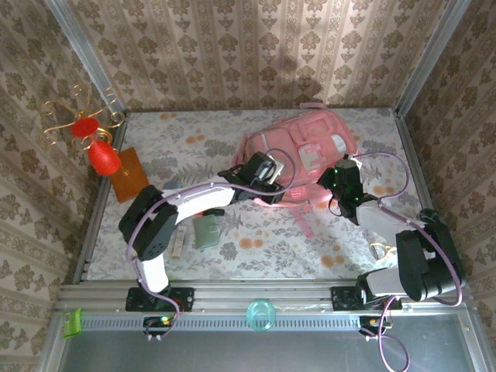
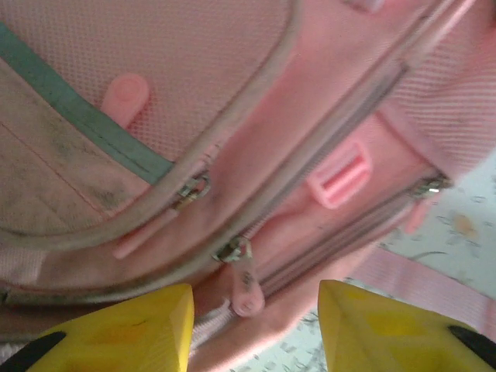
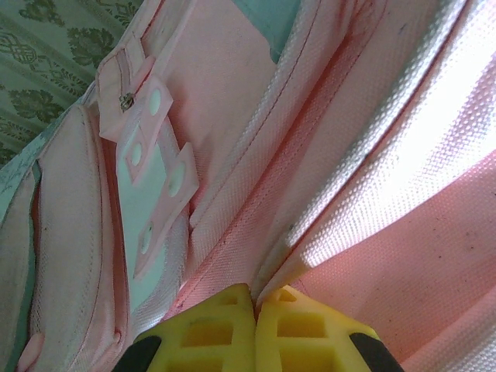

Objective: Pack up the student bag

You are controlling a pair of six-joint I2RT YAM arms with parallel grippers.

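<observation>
One student bag [image 1: 310,147], two claws [image 2: 256,310] [image 3: 254,302], one pouch [image 1: 207,231], one red ornament [image 1: 101,156]

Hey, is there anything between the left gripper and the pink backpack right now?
Nothing visible. The left gripper has its yellow fingers open right at the pink backpack, with a zipper pull at the gap between them.

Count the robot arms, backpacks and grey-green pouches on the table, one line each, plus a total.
Robot arms: 2 (left arm, right arm)
Backpacks: 1 (student bag)
Grey-green pouches: 1
Total: 4
</observation>
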